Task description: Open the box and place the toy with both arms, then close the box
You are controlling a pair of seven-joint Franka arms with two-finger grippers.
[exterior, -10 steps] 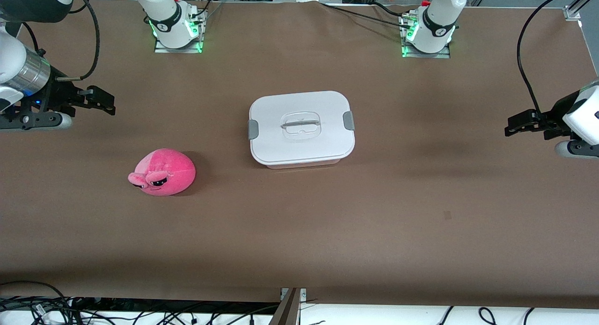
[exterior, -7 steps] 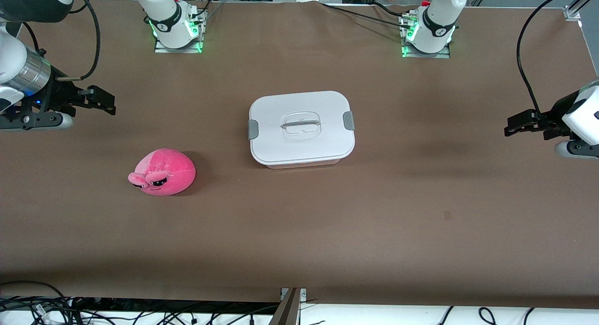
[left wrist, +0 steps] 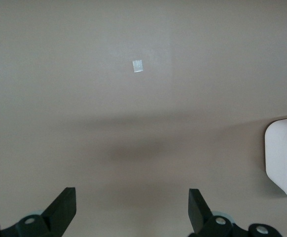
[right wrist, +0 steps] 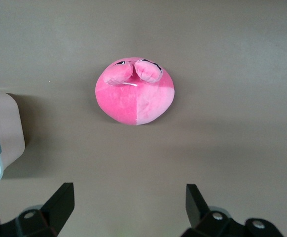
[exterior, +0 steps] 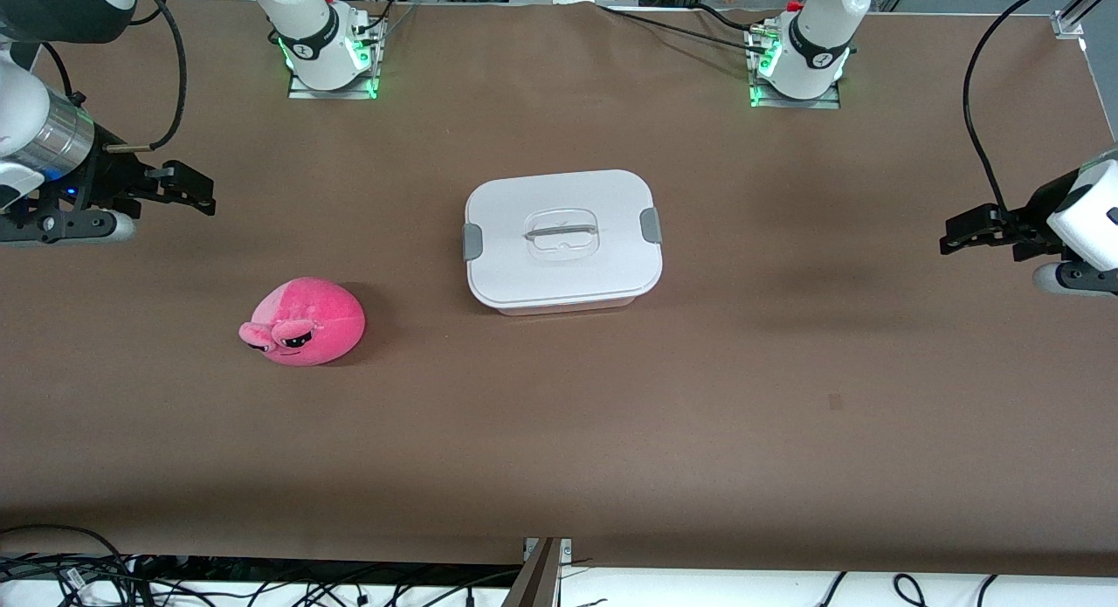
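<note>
Right gripper (exterior: 188,188) up over the table (exterior: 559,432) at the right arm's end, fingers (right wrist: 59,200) spread wide, holding nothing. Toy (exterior: 303,320) on the table near it, closer to the front camera than the box (exterior: 562,238). Box in the middle, lid shut, long side running from one arm's end to the other, a grey clip at each short end. Left gripper (exterior: 969,231) up over the left arm's end, fingers (left wrist: 64,202) spread too, well apart from the box. Right arm closer to the toy.
</note>
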